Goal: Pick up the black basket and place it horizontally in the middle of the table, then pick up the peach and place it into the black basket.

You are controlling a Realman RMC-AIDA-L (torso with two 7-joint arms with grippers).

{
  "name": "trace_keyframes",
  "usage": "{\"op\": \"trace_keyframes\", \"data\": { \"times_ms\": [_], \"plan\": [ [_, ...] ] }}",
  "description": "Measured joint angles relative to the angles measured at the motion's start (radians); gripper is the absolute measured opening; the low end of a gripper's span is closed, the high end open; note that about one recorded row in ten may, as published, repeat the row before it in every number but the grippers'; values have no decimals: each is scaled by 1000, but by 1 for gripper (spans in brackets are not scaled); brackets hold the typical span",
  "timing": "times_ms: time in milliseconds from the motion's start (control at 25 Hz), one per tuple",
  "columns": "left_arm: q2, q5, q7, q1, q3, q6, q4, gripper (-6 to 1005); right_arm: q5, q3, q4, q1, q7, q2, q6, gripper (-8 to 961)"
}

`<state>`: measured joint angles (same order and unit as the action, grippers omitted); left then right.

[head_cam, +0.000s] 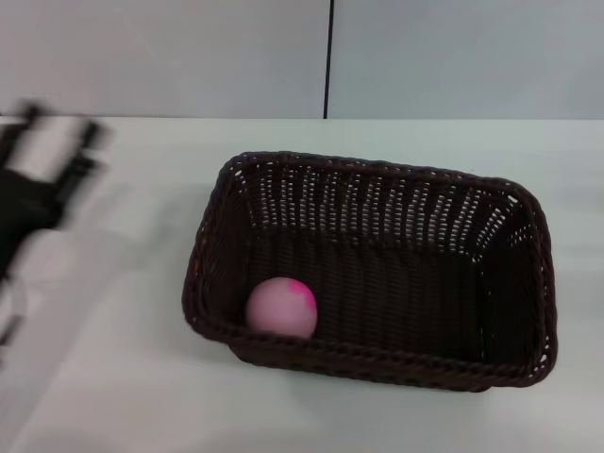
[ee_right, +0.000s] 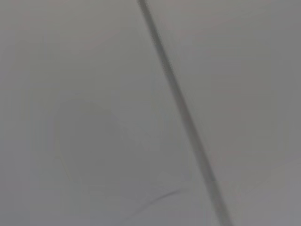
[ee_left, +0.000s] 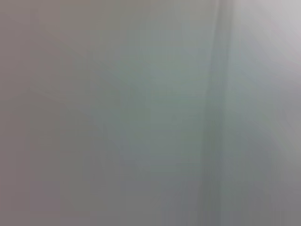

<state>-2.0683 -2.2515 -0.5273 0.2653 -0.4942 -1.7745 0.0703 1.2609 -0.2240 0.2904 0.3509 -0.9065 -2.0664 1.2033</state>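
White table [head_cam: 113, 396] is bearing the black basket [head_cam: 377, 203], the peach [head_cam: 281, 308] sitting inside its near-left corner; left gripper [head_cam: 42, 175], blurred, is hovering left of the basket, wide open.

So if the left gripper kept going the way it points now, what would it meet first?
Hard to say: the left gripper is motion-blurred at the table's left edge, well clear of the black basket. It seems aimed at the back wall.

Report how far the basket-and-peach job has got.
Both steps look done: the black basket lies lengthwise near the middle of the table, and the peach rests inside it at its near left corner. Nothing is in hand: the left gripper is off at the table's left edge. Nothing appears left.
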Motion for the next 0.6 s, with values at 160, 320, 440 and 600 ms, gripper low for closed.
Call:
{"op": "trace_keyframes", "data": {
  "times_ms": [160,320,440,600],
  "plan": [
    [-3,1,148,-92,-233,8,63,813,0,127,-17,-17,126,-8,7,464],
    [-4,0,255,-129,-341,9,81,813,0,211,-60,-22,286,-8,35,464],
    [-4,1,264,-136,-397,18,73,813,0,308,-123,-19,471,-9,108,464],
    [-4,2,265,-136,-412,35,73,813,0,366,-164,-11,559,-9,145,464]
  ]
}}
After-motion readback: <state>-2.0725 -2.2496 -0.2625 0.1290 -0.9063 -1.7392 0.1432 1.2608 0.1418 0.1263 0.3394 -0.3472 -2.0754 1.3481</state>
